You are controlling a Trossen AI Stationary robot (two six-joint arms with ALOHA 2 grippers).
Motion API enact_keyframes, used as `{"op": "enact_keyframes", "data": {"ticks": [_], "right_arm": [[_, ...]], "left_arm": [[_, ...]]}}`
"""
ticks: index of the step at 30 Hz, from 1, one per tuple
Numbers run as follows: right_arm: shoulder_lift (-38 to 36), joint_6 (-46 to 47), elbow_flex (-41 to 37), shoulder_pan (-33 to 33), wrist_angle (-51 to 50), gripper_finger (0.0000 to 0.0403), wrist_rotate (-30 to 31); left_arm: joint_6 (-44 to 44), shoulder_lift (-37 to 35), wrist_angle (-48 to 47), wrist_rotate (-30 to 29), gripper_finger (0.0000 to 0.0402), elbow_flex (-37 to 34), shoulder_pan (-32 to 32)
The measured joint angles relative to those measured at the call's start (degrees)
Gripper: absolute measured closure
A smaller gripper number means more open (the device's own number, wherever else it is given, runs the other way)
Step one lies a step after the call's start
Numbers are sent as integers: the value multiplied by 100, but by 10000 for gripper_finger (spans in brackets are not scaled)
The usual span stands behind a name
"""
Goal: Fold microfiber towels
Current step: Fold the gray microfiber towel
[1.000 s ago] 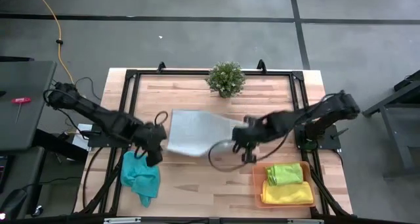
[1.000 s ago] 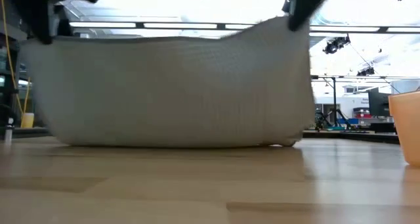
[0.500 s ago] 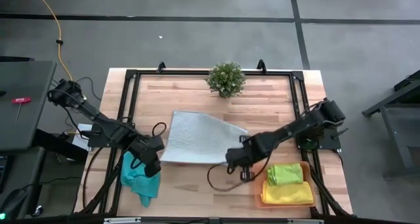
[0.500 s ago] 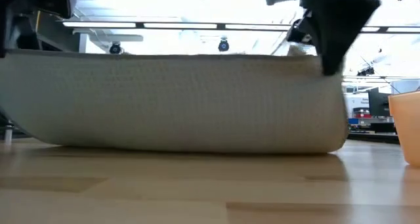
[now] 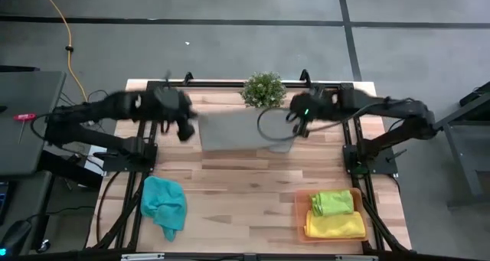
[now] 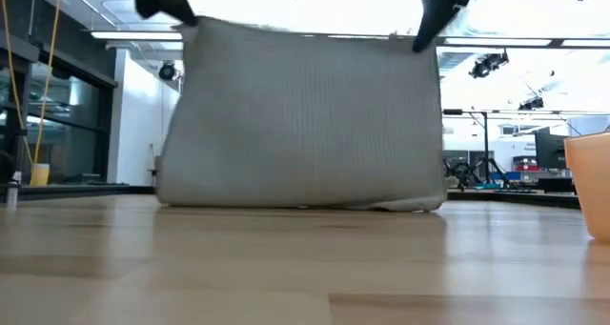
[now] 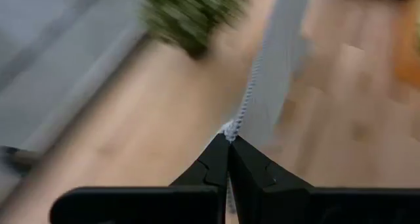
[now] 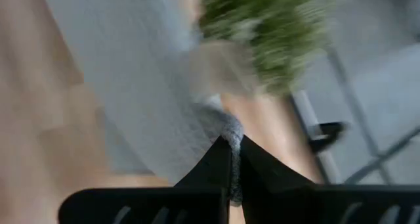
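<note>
Grey towel [image 5: 237, 129] hanging just before potted plant [image 5: 264, 91], teal towel [image 5: 164, 205], orange tray [image 5: 301, 215]

My overhead camera looked straight down on the whole table [image 5: 253, 192]. My low one sat at tabletop height, facing the room. Each wrist camera peered closely past its own fingers. All four shared the grey towel [image 5: 233, 128].
</note>
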Motion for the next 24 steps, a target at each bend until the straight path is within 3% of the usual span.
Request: {"op": "enact_keyframes", "data": {"ticks": [5, 11, 14, 18, 24], "right_arm": [[-141, -633, 683, -316, 48, 403, 256], [-71, -549, 1042, 177, 34, 403, 52], [-67, -45, 668, 594, 30, 403, -231], [-64, 760, -203, 1190, 491, 403, -561], [-64, 2264, -1756, 2088, 2005, 403, -1084]], "left_arm": [[1179, 187, -626, 1, 401, 1279, 1009], [1081, 224, -1755, 81, 402, 1756, 850], [476, 226, -2316, 131, 401, 1514, 360], [-477, 228, -2359, 186, 401, 793, -533], [-2022, 257, -1182, 685, 401, -736, -1855]]}}
